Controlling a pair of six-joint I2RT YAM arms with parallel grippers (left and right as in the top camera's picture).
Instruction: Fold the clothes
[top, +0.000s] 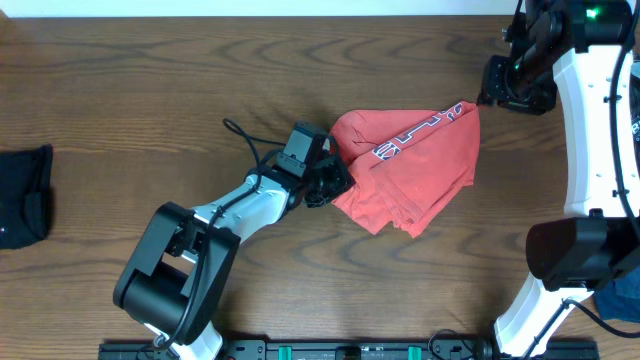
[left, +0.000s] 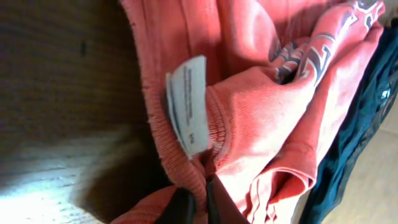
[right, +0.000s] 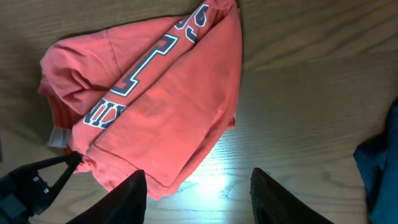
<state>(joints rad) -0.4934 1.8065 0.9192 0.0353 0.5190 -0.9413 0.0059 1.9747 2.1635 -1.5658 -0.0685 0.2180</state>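
One coral T-shirt (top: 420, 170) lay bunched and partly doubled over on the table (top: 150, 100), between the two grippers. The left gripper (top: 332, 186) was pressed together on the shirt's near edge. In its wrist view the two dark fingers (left: 182, 208) met on a fold of ribbed coral cloth, and the single white neck label (left: 189, 106) stood just ahead of the fingertips. One line of white-and-navy lettering (right: 140, 71) ran across the shirt, farther out from that gripper, on the side nearer the other one.

The right gripper (top: 483, 98) hung at the shirt's opposite corner. Its two fingers (right: 130, 199) were spread apart, with bare wood between them and nothing held. Seen from that wrist, the shirt lay ahead of the fingers and to their left. Its near hem ran beside the left finger, though whether the two touched could not be told.

One piece of navy fabric (left: 360, 137) showed beyond the shirt, on the side away from the left gripper. One small black garment (top: 25, 195) lay well apart from that gripper, off to its left and away from the shirt.
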